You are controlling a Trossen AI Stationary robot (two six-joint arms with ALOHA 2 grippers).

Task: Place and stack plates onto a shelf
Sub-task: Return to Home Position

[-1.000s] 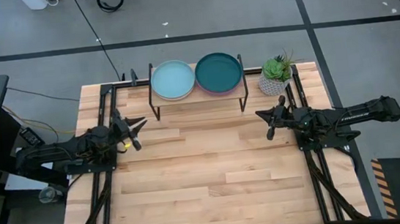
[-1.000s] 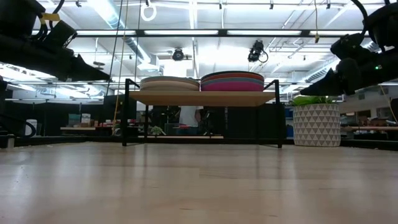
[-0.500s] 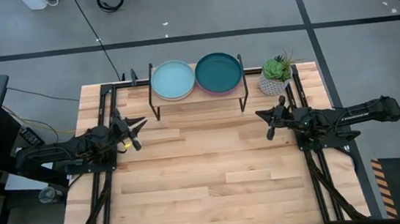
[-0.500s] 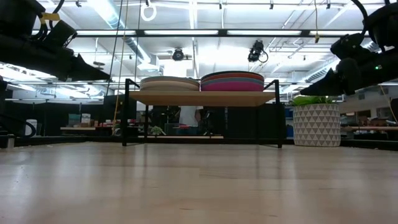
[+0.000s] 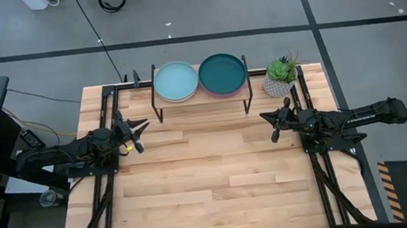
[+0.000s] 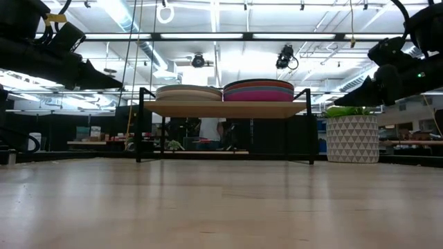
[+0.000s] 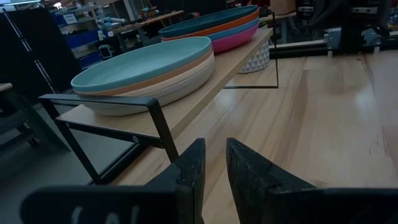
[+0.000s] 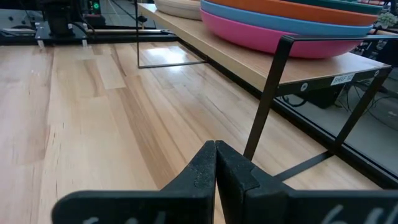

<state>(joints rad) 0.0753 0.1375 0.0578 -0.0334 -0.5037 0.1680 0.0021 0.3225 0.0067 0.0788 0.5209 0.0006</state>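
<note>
All the plates that can be seen are on the shelf [image 6: 225,109], which stands at 12 o'clock on the worktop [image 5: 217,180] with its long axis running from 9 to 3 o'clock. They form two stacks side by side: the pale blue plate [image 5: 175,80] tops the stack toward 9 o'clock and the dark teal plate [image 5: 222,73] tops the one toward 3 o'clock. The left gripper [image 5: 139,128] hovers at the 9 o'clock side of the worktop, so the shelf lies at about 1 o'clock from it. The right gripper [image 5: 267,117] is at the 3 o'clock side, with the shelf at about 11 o'clock and a potted plant [image 5: 281,76] just beyond it. Both are near a shelf leg but apart from it, and I cannot tell which is nearer. I judge that the stacking is finished and that the arms need only stay still, clear of the legs. The high view shows only the top plate of each stack and a bit of rim beneath it. The left wrist view also shows the orange plate [image 7: 217,28] and the magenta plate [image 7: 239,42] under the teal one, and that the left fingers [image 7: 189,171] are slightly apart and hold nothing. The right wrist view shows the right fingers [image 8: 202,168] pressed together and empty.
</note>
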